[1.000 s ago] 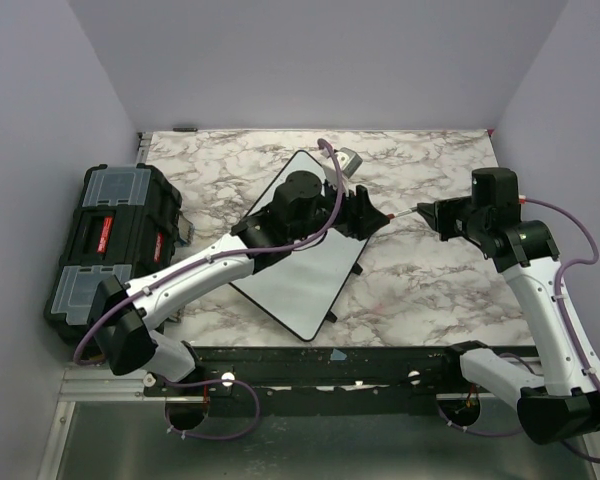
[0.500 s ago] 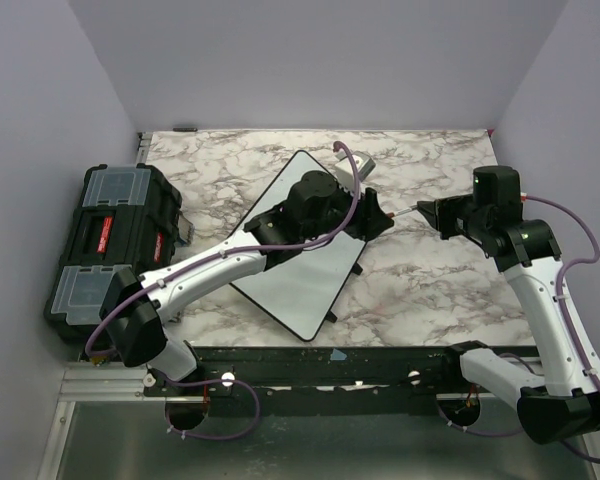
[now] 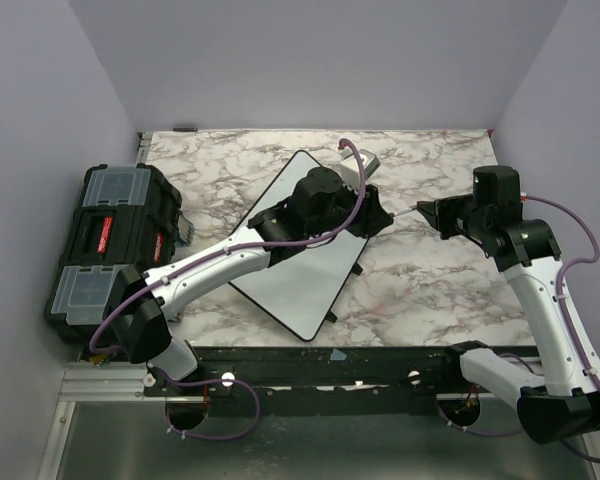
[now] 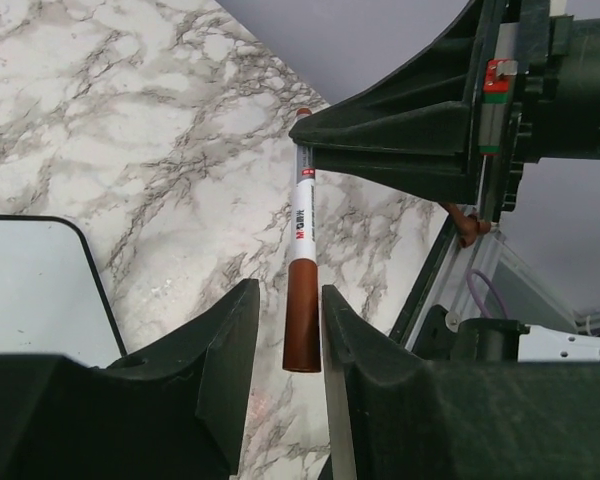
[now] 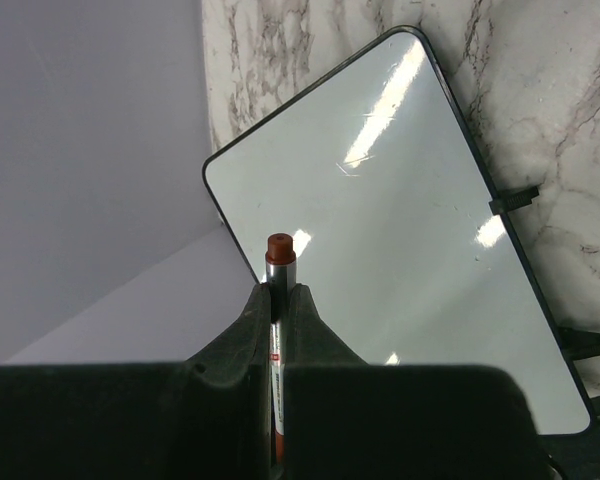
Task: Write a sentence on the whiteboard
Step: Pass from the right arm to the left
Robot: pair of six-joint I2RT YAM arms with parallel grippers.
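The whiteboard (image 3: 305, 285) lay flat on the marble table (image 3: 430, 290), turned on the diagonal, and the left arm reached right across it. The left gripper (image 3: 378, 214) sat just past the board's right-hand corner, over bare marble. And there was the right gripper (image 3: 425, 210), a little further right, apart from the board, pointing in toward its partner.

From the left wrist, the marker (image 4: 302, 260) stood out clearly: a white barrel with a brown-red cap. The right gripper's dark fingers were pinched tight on its far end. The left fingers (image 4: 235, 340) stood apart, one each side of the cap. One looked almost against it, and a sliver of marble showed on the other side, so there was no clamp there. The board's rounded corner sat off to the side of those fingers.

From the right wrist, the marker was squeezed between closed fingers, and the board beyond was white and streaked with glare.
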